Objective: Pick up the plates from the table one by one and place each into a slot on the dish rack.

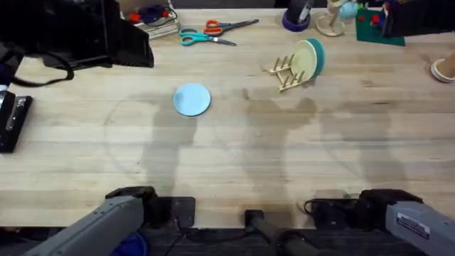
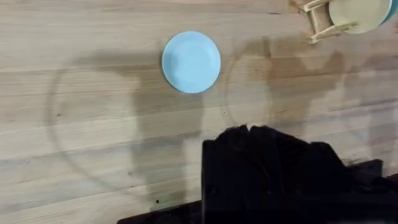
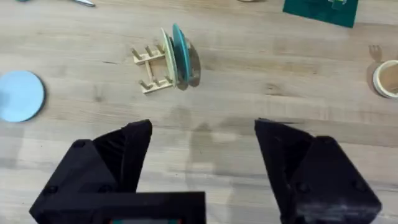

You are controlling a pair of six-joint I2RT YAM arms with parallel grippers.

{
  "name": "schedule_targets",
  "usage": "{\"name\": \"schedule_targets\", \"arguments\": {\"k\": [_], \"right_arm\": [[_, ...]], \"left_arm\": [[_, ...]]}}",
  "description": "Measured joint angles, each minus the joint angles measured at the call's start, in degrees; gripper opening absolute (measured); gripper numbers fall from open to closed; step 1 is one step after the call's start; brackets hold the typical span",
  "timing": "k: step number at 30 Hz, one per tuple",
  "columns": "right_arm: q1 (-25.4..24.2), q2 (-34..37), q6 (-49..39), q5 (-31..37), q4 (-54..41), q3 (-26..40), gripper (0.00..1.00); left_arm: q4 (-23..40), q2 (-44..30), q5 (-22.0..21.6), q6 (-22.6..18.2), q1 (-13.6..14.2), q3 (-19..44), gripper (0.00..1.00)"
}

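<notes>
Scissors, purple tape roll

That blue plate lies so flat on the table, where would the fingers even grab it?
Probably at the rim, coming straight down from above. The blue plate lies flat on the table with bare wood all around, so one finger can slip under its edge.

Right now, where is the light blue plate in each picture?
Overhead: the light blue plate lies flat on the table, left of centre, left of the dish rack.
Left wrist: it sits near the upper middle, with the rack at the top right corner.
Right wrist: it is at the left edge, cut off, with the rack to its right.
Shared landmark: the dish rack holding two plates.
</notes>
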State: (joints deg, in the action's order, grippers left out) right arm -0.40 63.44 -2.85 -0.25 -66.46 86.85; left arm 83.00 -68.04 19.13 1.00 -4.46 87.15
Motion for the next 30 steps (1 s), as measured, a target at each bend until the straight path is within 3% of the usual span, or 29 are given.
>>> {"name": "schedule_targets", "arguments": {"k": [8, 12, 23, 30], "right_arm": [[0.00, 0.00, 0.00, 0.00, 0.00, 0.01, 0.995], [0.02, 0.00, 0.00, 0.00, 0.00, 0.00, 0.994], [0.00, 0.00, 0.00, 0.00, 0.00, 0.02, 0.995], [0.00, 0.00, 0.00, 0.00, 0.00, 0.02, 0.995]], "left_arm": [[-0.08, -2.31, 9.90, -7.61, -11.04, -5.37, 0.042], [-1.48, -4.94, 13.04, -10.95, -14.15, -9.39, 0.042], [-14.53, -16.61, 18.83, -14.32, -14.50, -21.23, 0.042], [-19.59, -26.08, 19.29, -14.38, -14.50, -21.40, 0.042]]}}
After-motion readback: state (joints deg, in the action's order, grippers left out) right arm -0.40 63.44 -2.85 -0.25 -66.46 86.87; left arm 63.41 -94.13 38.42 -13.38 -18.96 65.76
